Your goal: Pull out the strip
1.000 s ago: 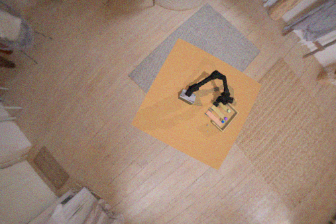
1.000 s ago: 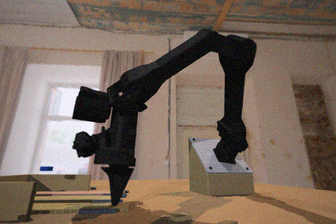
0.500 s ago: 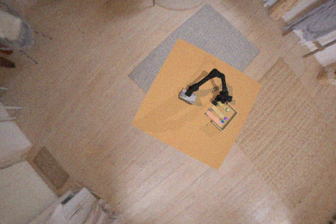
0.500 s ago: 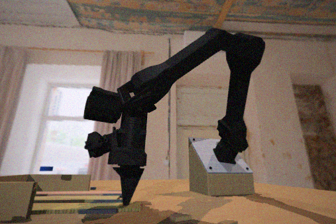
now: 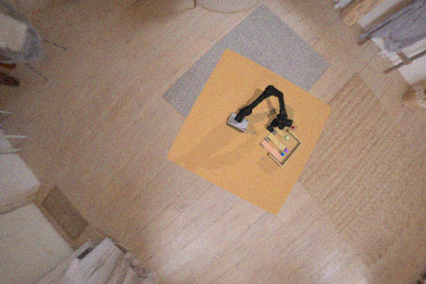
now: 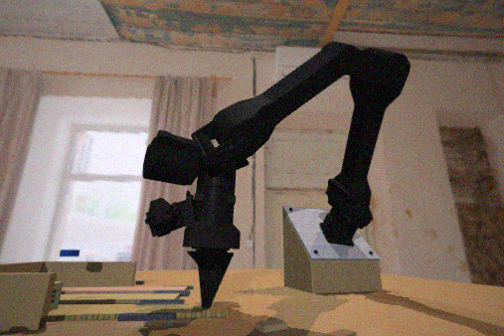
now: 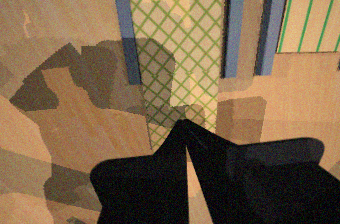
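Observation:
My gripper [image 7: 182, 124] [image 6: 208, 302] [image 5: 280, 123] is shut, with its closed tips pointing straight down onto the near end of a pale strip with a green crosshatch pattern [image 7: 184, 50] [image 6: 202, 313]. This strip runs away from the tips between blue rails [image 7: 127, 40]. A second strip with green stripes [image 7: 312, 25] lies to its right. In the overhead view the wooden tray [image 5: 297, 147] holds a yellowish strip [image 5: 276, 139], a pink strip [image 5: 270, 149] and small cubes: a green one [image 5: 286, 137], a purple one [image 5: 286, 149] and a blue one [image 5: 282, 154]. I cannot read any label on the cubes.
The arm's grey base block [image 6: 326, 268] [image 5: 238, 122] stands on the orange mat [image 5: 221, 168] behind and right of the gripper. The tray's wooden wall [image 6: 13, 298] rises at the left. A small red item [image 5: 294, 126] lies by the tray's corner.

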Robot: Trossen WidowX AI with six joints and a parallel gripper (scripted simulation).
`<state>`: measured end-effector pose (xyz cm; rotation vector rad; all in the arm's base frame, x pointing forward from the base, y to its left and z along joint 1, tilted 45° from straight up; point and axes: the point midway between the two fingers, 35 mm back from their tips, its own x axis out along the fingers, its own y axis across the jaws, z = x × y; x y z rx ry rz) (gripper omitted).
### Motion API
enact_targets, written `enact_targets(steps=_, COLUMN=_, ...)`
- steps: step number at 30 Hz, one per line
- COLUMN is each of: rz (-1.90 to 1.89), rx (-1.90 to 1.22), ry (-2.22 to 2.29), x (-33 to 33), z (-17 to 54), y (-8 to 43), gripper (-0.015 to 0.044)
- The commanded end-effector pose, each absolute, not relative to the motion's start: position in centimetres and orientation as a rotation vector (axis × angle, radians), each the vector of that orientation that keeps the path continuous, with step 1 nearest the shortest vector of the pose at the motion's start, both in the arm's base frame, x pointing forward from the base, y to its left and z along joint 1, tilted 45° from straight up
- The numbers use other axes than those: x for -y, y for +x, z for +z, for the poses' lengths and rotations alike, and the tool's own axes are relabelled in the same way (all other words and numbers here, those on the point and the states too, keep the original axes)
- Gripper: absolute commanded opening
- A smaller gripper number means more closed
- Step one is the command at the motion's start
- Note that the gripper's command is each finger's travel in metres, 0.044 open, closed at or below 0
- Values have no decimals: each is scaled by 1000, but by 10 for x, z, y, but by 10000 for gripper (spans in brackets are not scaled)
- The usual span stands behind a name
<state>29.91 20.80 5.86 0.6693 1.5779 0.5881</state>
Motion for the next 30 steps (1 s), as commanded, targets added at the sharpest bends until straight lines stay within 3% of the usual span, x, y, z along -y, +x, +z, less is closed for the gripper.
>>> enact_targets(steps=1, rz=590, rx=-1607, ry=661, x=-213, z=54, y=284, gripper=0)
enact_targets(steps=30, rz=590, rx=-1609, ry=662, x=-213, z=60, y=242, gripper=0)
